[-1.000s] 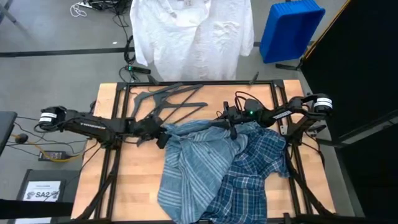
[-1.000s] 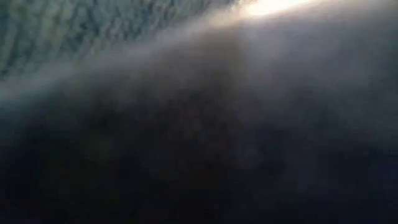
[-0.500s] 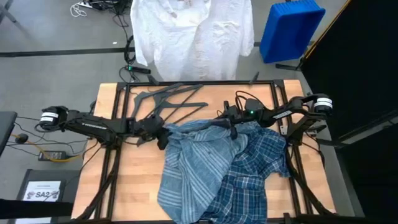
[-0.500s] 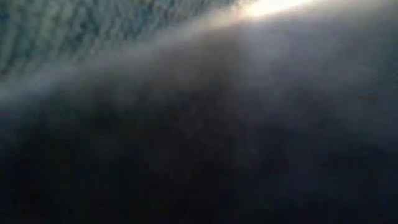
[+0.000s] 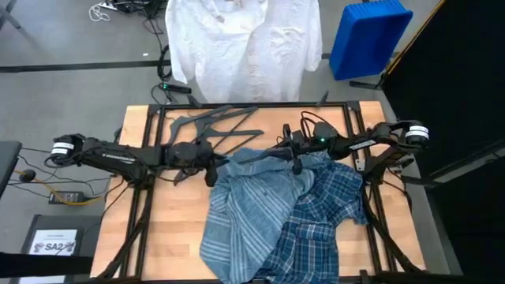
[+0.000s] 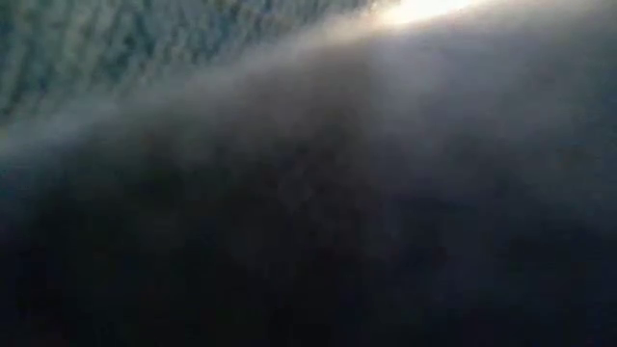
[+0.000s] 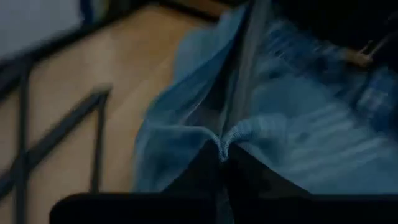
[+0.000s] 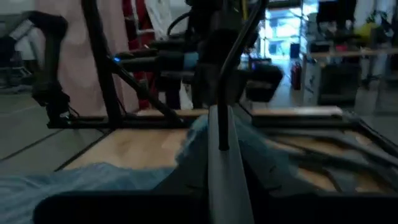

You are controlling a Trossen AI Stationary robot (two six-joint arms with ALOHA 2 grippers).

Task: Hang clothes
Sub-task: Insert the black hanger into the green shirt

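The light blue-grey striped shirt [image 5: 252, 205] lies crumpled at mid-table, partly over the darker blue plaid shirt [image 5: 327, 209] to its right. The plain white shirt [image 5: 245, 47] hangs beyond the table's far edge. My left gripper [image 5: 215, 169] is shut on the striped shirt's left far edge. My right gripper [image 5: 294, 155] is at that shirt's far right edge, shut on a grey hanger [image 8: 221, 162] that sits in the cloth. In the low view, cloth close to the lens hides everything. My left gripper pinches a bunched fold of the striped shirt's edge [image 7: 225, 144] between its two fingers. It comes in nearly level from the table's left. The rest of the shirt lies slack on the table. My right gripper pinches a grey bar of the hanger [image 8: 220, 134] between its two fingers, coming in nearly level from the table's right. The bar runs along the fingers. Striped cloth [image 8: 186, 155] lies around it. Which part of the hanger this is, I cannot tell.
Loose dark grey hangers [image 5: 213, 125] lie on the wood at the far left of the table. A black metal frame [image 5: 150, 142] runs around the tabletop. A blue bin [image 5: 367, 35] stands on the floor beyond the far right corner.
My left gripper has moved a little toward the table's right, onto the striped shirt's edge, and has shut on it. The cloth at that edge has bunched slightly toward the right.
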